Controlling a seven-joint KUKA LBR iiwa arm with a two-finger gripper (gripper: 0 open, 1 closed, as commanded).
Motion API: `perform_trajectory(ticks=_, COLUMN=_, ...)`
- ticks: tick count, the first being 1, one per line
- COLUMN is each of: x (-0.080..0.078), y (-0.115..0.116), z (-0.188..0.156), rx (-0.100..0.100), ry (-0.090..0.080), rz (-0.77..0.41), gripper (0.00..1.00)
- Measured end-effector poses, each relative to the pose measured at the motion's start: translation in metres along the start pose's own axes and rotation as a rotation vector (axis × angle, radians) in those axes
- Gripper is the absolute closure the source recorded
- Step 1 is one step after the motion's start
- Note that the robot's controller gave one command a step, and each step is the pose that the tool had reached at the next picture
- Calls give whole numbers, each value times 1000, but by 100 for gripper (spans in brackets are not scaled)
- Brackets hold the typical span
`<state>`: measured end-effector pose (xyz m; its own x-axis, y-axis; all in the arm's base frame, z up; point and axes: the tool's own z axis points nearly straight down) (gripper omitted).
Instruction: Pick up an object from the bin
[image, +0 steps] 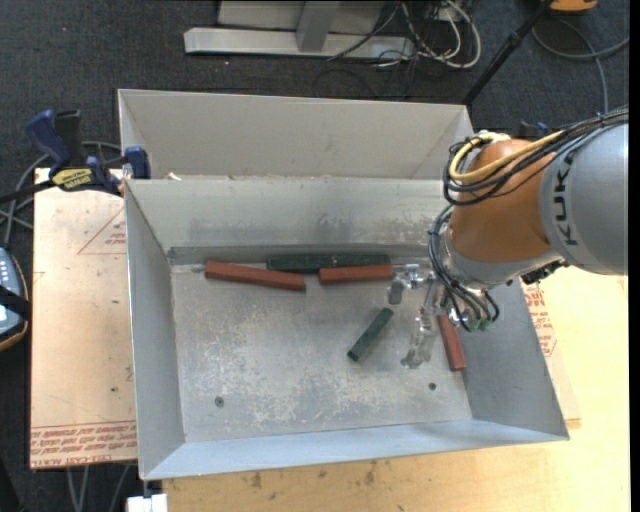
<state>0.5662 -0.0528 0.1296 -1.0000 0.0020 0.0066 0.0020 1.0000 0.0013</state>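
My gripper (403, 327) hangs low over the right part of the bin floor, open, with nothing between its fingers. One metal finger (397, 289) points toward the back and the other finger (415, 348) toward the front. A short dark green stick (370, 335) lies slantwise on the floor just left of the fingers, its upper end close to the gap between them. A short red-brown stick (453, 346) lies right beside the front finger, partly under the wrist cables.
Along the back wall lie a red-brown stick (255, 275), a long dark green stick (315, 263) and another red-brown stick (356, 272). The orange-covered arm reaches in over the right wall.
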Motion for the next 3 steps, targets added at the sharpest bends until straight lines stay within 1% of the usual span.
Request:
perform_trajectory(ticks=1, x=-26, y=36, z=61, rx=-1, ry=-5, rz=-231, gripper=0)
perform_trajectory(ticks=2, x=-27, y=35, z=59, rx=1, ry=-10, rz=-230, gripper=100)
perform_trajectory(ticks=3, x=-28, y=-56, z=44, rx=2, ry=-10, rz=187, gripper=100)
